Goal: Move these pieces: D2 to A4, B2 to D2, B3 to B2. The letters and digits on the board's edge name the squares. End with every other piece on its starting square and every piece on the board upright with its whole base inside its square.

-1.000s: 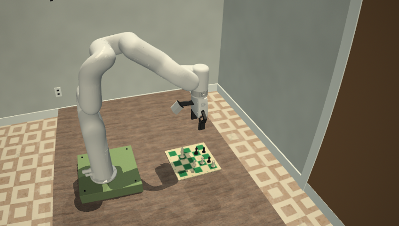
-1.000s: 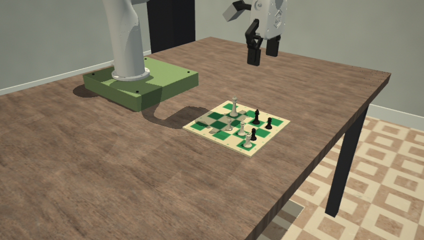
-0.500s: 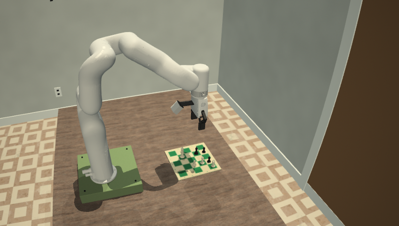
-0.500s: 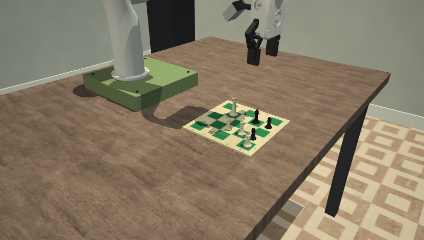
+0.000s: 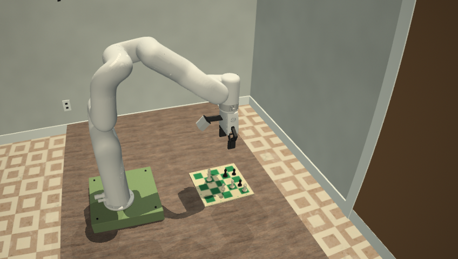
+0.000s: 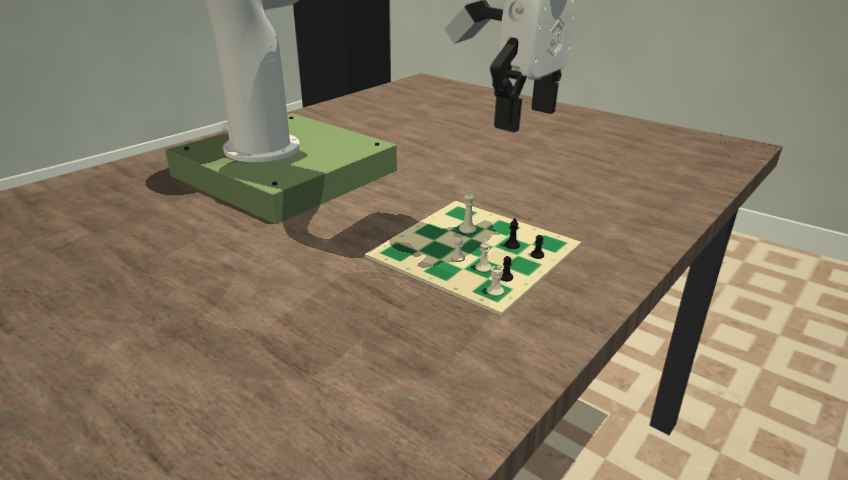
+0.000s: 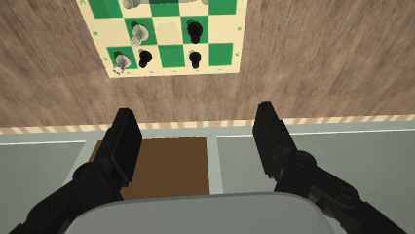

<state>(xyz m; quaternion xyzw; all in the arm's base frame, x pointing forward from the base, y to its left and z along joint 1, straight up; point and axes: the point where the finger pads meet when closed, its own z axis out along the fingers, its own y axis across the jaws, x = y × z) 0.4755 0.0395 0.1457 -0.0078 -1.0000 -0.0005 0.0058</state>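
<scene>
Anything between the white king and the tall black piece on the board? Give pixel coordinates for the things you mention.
In the exterior view, no piece stands between the white king (image 5: 209, 175) (image 6: 468, 217) and the tall black piece (image 5: 225, 173) (image 6: 512, 235) (image 7: 195, 30).

Flat cream-and-green square chessboard (image 5: 221, 201) (image 6: 416, 274) (image 7: 163, 73): wrist view, small green letters on cream border, A, B and C up left side, A and B on right. Marks along near edge too small to read. White boxy arm-end housing (image 5: 228, 124) (image 6: 536, 36): raised emblem (image 6: 556, 38), no legible text
</scene>
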